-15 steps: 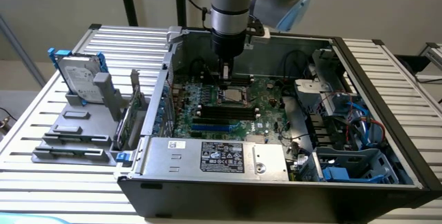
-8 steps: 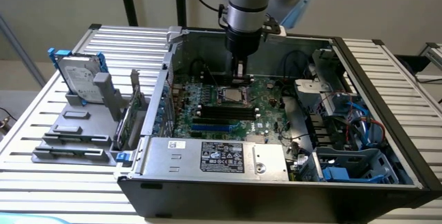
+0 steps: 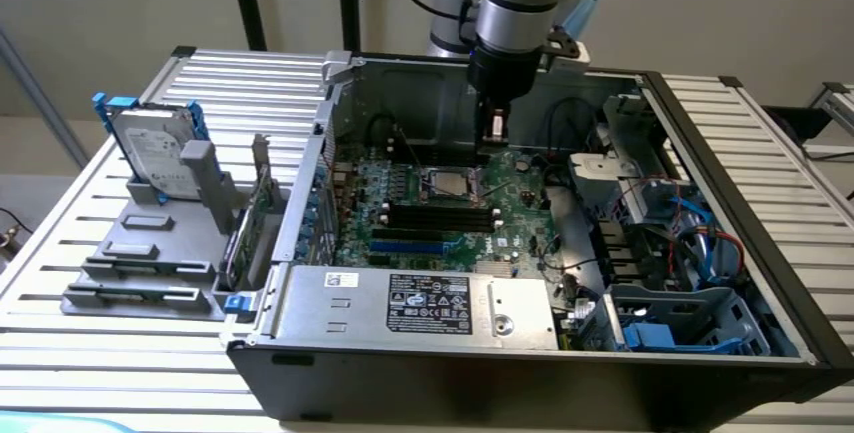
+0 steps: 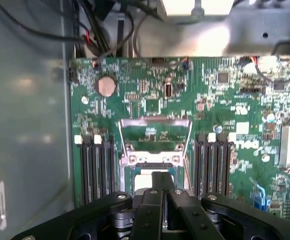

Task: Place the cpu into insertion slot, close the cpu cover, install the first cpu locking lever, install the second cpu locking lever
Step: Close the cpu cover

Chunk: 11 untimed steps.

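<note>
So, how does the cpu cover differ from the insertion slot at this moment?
1. The cpu cover is a thin silvery frame, and the green board shows through its window. The insertion slot has a dark border.
2. The cover is swung open, away from the slot. The slot lies flat.
3. The shut tool hovers at the slot, not at the cover.
Both are square and similar in size.

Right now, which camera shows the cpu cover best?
The wrist view: the cpu cover lies open, a silvery frame with board showing through its window. The exterior view gives a small silvery patch, hard to tell from the insertion slot.
</note>
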Each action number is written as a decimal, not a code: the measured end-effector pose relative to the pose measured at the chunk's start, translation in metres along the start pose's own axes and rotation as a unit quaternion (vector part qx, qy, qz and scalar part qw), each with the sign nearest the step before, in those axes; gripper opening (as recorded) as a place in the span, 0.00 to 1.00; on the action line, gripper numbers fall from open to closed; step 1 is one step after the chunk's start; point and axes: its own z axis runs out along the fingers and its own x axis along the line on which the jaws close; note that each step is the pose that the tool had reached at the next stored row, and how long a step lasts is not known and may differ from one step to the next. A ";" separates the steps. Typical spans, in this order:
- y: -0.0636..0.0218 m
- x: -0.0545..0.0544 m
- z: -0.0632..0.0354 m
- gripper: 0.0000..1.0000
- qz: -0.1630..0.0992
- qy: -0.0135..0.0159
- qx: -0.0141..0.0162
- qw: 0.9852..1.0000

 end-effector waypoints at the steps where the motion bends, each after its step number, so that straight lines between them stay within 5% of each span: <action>1: 0.0045 0.000 -0.0019 0.11 0.000 0.000 0.001 1.000; 7: 0.0317 0.000 -0.0099 0.11 0.000 0.001 0.007 1.000; 11: 0.0499 0.001 -0.0102 0.11 0.000 0.004 0.008 1.000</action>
